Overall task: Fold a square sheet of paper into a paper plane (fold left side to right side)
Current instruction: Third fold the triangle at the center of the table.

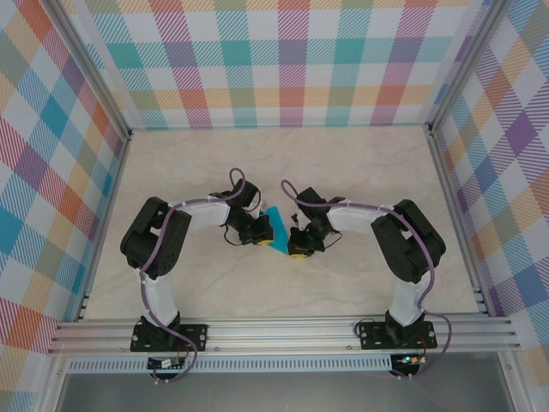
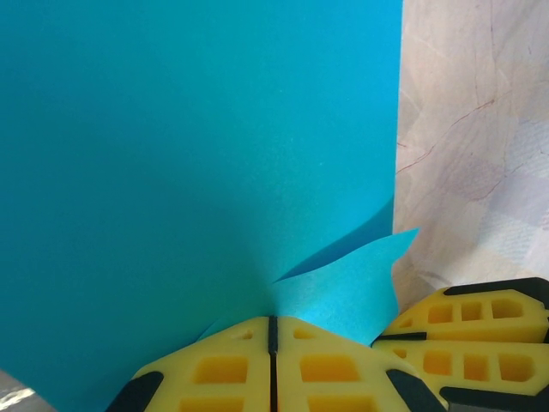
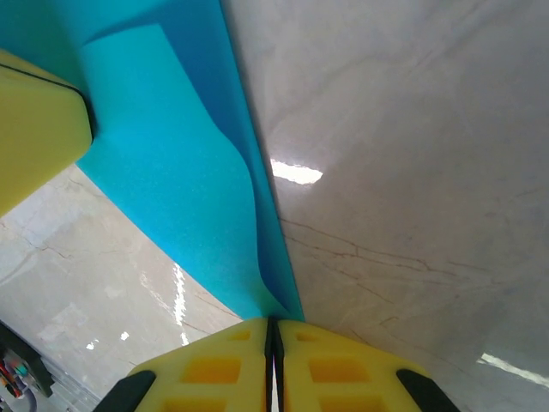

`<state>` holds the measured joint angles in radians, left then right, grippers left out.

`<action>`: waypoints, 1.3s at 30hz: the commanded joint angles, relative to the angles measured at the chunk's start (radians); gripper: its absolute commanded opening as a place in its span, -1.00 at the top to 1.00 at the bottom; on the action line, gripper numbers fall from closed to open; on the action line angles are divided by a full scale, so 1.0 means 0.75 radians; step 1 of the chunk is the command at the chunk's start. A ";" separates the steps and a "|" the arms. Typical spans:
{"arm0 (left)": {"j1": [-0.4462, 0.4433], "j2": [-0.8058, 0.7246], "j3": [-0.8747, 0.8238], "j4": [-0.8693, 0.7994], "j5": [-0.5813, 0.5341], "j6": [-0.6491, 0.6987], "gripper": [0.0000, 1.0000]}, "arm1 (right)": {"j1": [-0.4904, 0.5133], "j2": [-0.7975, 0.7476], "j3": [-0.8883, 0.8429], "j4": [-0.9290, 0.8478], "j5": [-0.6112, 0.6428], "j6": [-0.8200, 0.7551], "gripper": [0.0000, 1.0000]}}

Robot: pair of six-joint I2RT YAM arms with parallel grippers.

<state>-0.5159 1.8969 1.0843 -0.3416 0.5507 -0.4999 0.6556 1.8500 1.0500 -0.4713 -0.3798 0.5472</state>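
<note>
Item: square sheet of paper [image 1: 275, 217], teal-blue, lying mid-tabletop [image 1: 360, 163] between the two tools. Partly doubled over, with the upper layer bowed loosely above the lower in the right wrist view.

Left tool [image 2: 272, 330]: yellow fingers pressed together, clenched on the sheet's near edge beneath a raised curl.

Right tool [image 3: 273, 328]: fingers likewise clenched, pinching the sheet where both layers meet, just beside the left tool.

Tabletop: pale marble pattern, walled by plaid panels [image 1: 283, 60].
</note>
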 commanded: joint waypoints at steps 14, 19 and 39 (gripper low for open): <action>-0.141 -0.277 -0.062 -0.020 -0.086 -0.089 0.85 | -0.001 0.064 -0.065 -0.063 0.103 0.018 0.95; -0.215 -0.221 -0.083 0.030 -0.085 -0.126 0.89 | 0.000 0.064 -0.069 -0.057 0.095 0.017 0.96; -0.234 -0.068 -0.052 0.045 -0.155 -0.103 0.93 | -0.001 0.051 -0.061 -0.075 0.091 -0.001 1.00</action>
<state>-0.6861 1.8305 1.0344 -0.2634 0.4686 -0.6086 0.6514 1.8488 1.0470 -0.4698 -0.3836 0.5499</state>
